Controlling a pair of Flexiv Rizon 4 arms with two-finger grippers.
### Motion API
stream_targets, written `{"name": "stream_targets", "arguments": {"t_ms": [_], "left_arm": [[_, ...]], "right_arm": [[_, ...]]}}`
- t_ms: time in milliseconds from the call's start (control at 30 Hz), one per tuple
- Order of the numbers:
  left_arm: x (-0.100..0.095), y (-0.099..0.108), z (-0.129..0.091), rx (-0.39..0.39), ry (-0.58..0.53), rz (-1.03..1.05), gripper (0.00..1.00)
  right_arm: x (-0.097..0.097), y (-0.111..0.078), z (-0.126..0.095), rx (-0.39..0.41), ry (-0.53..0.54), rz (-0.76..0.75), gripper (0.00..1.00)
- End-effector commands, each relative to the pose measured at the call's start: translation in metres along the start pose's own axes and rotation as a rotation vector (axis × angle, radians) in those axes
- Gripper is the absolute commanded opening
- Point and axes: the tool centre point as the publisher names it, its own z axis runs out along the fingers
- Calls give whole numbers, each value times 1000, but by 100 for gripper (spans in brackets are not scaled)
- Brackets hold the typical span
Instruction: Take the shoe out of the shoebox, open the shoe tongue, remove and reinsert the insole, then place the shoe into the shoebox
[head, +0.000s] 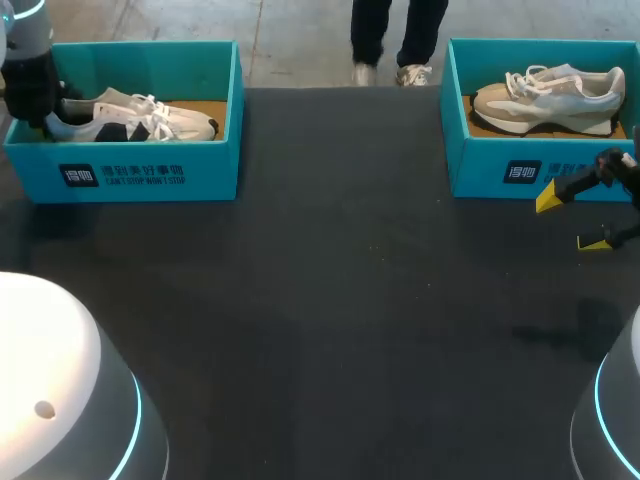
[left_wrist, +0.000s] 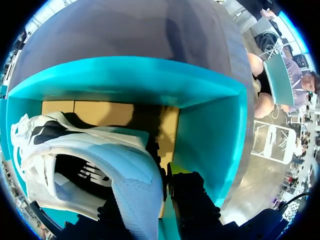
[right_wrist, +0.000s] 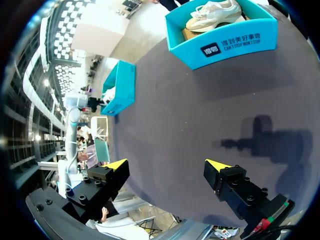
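Note:
A white shoe with black patches (head: 130, 118) sits upright in the left teal shoebox (head: 140, 172). My left gripper (head: 42, 115) reaches down into that box at the shoe's heel end. In the left wrist view the shoe (left_wrist: 95, 160) fills the space ahead, and its heel collar (left_wrist: 132, 200) sits pinched between the dark fingers, one on the inside and one on the outside. The box wall (left_wrist: 210, 145) stands close beside the gripper. My right gripper (head: 573, 220) hangs open above the table in front of the right box, nothing between its yellow tips (right_wrist: 166, 164).
A second teal shoebox (head: 500, 170) at the back right holds a beige shoe (head: 550, 95); the right wrist view shows that box (right_wrist: 225, 47) far ahead of the gripper. Dark tabletop (head: 330, 300) spreads between the boxes and the front edge.

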Motion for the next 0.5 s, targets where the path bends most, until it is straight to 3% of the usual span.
{"name": "stream_targets", "arguments": {"t_ms": [33,500], "left_arm": [[-3,5,4,9,6,3,0],[-8,4,18,34,19,4,0]], "right_arm": [[0,0,1,-1,-4,2,100],[0,0,1,-1,-4,2,100]]}}
